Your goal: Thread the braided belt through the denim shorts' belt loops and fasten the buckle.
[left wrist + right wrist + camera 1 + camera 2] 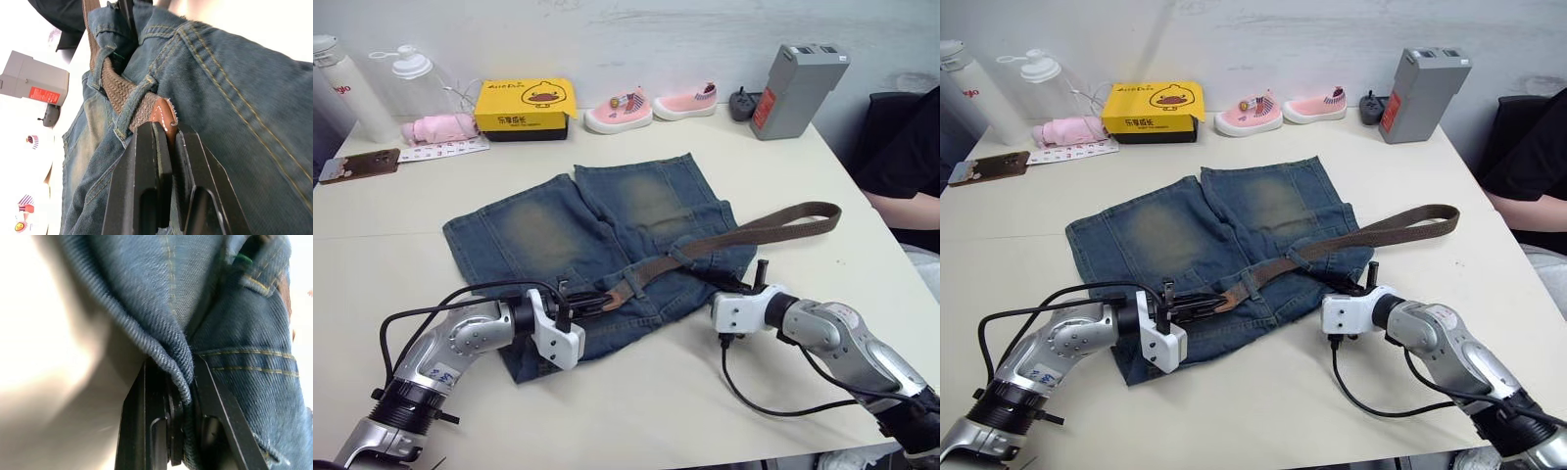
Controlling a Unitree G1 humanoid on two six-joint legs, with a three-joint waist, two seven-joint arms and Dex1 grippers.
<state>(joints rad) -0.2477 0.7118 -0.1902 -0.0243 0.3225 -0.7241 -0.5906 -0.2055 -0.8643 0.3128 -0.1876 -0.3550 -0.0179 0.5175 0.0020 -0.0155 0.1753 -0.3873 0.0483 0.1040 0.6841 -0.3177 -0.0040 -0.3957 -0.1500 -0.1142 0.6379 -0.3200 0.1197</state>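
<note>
Pale surface (401, 220) carries the denim shorts (558, 230), spread flat with the waistband edge lying between the two sets of fingers. Across that waistband runs the braided belt (744, 233), passing under belt loops (131, 105) just ahead of the left gripper (164, 134), its far end curling in a loop beyond the right gripper (182, 382). Left fingers (146, 161) are pressed narrowly together, pinching the belt's tan leather tip (164, 115) just past a loop. Right fingers (215, 401) are likewise nearly closed, clamping a folded edge of the denim between them.
</note>
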